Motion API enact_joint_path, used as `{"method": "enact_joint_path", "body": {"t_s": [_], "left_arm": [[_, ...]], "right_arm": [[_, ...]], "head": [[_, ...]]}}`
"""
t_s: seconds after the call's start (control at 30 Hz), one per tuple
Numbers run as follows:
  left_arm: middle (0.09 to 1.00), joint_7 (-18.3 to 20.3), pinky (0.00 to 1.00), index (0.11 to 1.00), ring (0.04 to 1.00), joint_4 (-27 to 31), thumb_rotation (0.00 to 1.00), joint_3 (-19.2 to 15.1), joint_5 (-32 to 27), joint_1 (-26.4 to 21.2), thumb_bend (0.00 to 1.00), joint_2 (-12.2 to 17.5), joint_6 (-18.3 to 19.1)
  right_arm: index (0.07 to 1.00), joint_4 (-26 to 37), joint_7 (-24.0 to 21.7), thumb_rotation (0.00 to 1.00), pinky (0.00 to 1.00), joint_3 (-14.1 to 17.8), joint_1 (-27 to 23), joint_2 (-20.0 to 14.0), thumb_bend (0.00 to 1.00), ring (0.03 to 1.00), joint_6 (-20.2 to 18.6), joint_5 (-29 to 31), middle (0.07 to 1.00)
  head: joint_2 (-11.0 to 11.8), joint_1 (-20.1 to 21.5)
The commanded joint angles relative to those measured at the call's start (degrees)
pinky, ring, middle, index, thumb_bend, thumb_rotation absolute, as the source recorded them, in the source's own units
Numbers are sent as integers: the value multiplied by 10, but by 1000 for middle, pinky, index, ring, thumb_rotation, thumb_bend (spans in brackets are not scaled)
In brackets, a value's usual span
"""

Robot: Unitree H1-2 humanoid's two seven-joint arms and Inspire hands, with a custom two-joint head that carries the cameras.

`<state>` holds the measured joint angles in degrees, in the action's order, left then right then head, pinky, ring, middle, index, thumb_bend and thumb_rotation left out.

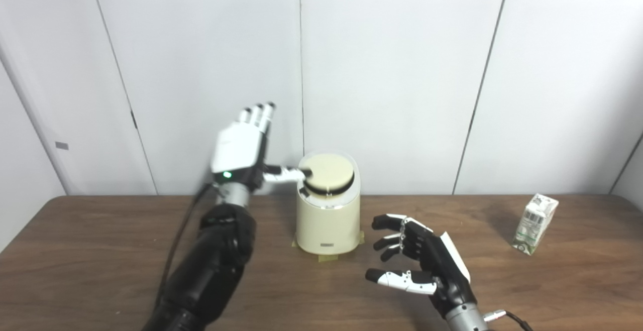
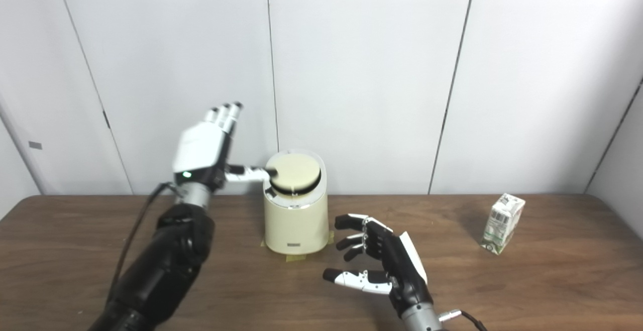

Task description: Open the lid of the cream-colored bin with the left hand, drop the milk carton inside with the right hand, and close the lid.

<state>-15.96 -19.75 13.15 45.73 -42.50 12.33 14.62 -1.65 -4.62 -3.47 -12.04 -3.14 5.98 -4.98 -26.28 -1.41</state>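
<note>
A: Black-and-white fingers of the right hand (image 1: 419, 265) are noted spread and loosely curled, thumb apart, nothing held. The hand is seen low over the tabletop (image 1: 100, 250), palm turned toward the bin.

B: And the left hand (image 1: 241, 150)?

A: It is raised beside the cream-colored bin (image 1: 327, 220), fingers extended upward and empty, with the thumb laid out sideways so that its tip meets the left edge of the lid (image 1: 329, 171). The lid appears tipped up slightly on that side, a dark gap being visible under its front rim; how far it is open cannot be told for certain.

B: Where is the milk carton (image 1: 535, 223) recorded?

A: Upright on the tabletop, well apart from the right hand, out to that hand's right and somewhat farther back, near the right end of the tabletop. Its long axis is roughly vertical, leaning a little. The bin lies on the opposite side of the right hand, just beside it.

B: So the carton is judged nearer the right hand?

A: Yes, far nearer. A reach outward to the right, away from the bin, would be called for, then a return over the opening.
</note>
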Motion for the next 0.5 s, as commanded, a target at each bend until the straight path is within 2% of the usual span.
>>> {"method": "enact_joint_path", "body": {"t_s": [0.0,0.03,0.07,0.23,0.3,0.37,0.4,0.47], "left_arm": [[1000,-3,908,1000,1000,47,433,-25,-39,-10,980,5,-24],[1000,11,809,1000,977,68,409,-41,-67,1,936,5,-30],[998,32,770,1000,958,93,394,-57,-101,16,909,4,-33],[880,106,714,906,846,181,300,-103,-224,96,844,1,-39],[809,128,645,841,764,210,228,-118,-269,132,803,-3,-37],[774,145,641,818,720,211,199,-139,-331,169,769,-6,-73],[766,150,648,814,707,208,204,-145,-349,179,758,-7,-86],[748,171,644,801,690,193,234,-158,-398,214,747,-5,-137]], "right_arm": [[683,13,-1,119,457,1,-18,0,581,580,12,9,727],[681,12,-1,121,456,1,-18,0,582,581,12,10,728],[679,12,-1,130,453,2,-19,0,584,581,13,11,727],[677,7,-1,101,453,4,-21,-2,578,576,14,14,721],[681,5,-2,117,450,5,-22,-4,579,575,16,15,722],[691,5,-1,122,455,6,-21,-5,581,581,14,16,731],[698,5,-1,122,457,6,-21,-5,581,585,14,16,736],[721,6,1,116,460,10,-20,-3,594,590,12,24,738]], "head": [[-1,-1],[-1,-1],[-1,-1],[-1,-3],[-2,-4],[-1,-5],[-1,-5],[-1,-7]]}}
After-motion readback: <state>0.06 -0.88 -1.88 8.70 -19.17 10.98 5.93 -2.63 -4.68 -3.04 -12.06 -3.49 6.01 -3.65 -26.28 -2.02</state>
